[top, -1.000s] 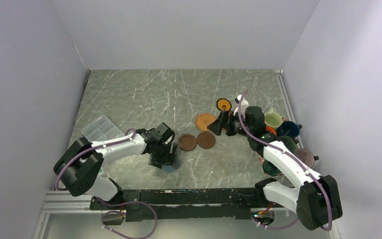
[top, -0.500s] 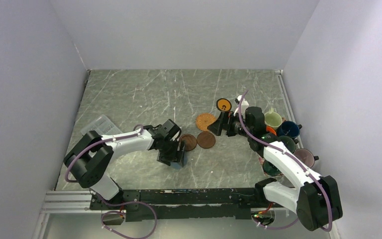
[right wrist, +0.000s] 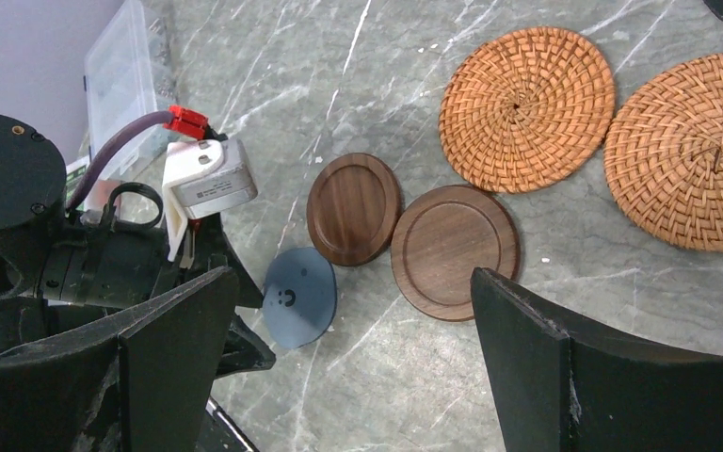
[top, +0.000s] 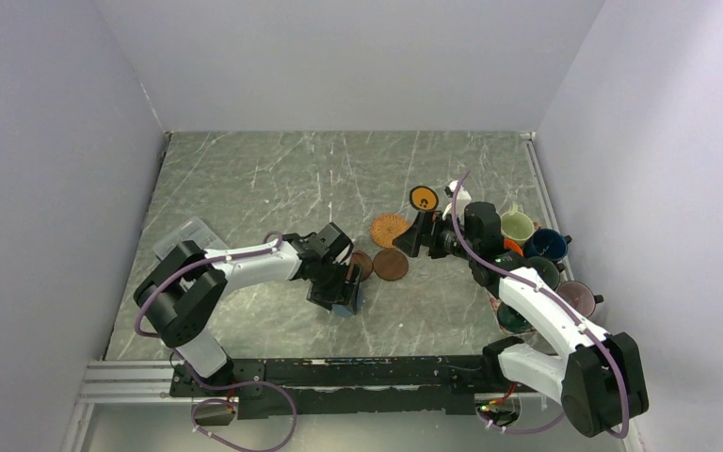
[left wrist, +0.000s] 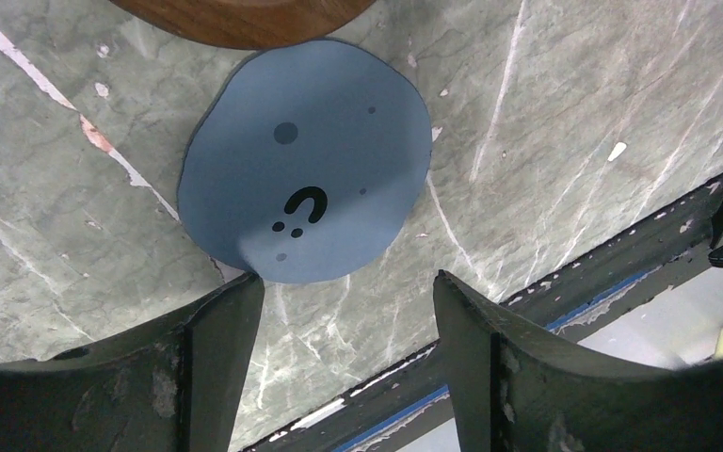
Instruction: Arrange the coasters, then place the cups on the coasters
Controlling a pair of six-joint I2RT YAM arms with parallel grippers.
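Left tool point(left wrist: 344, 282) touches edge of blue-grey coaster point(left wrist: 306, 174)

From above you see only a sliver of the blue-grey coaster point(top: 346, 312); the left gripper point(top: 337, 301) covers the rest. Your wrist views cut off one dark brown coaster point(left wrist: 245, 17) and one tan woven coaster point(right wrist: 692, 151) at the edges. The right arm point(top: 537, 301) partly hides the cups point(top: 516, 226).

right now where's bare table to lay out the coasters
Bare: the grey marble table far and left of the tan woven round coaster, plus the near strip right of the flat blue-grey disc. Crowded: the small handled mugs along the right edge.
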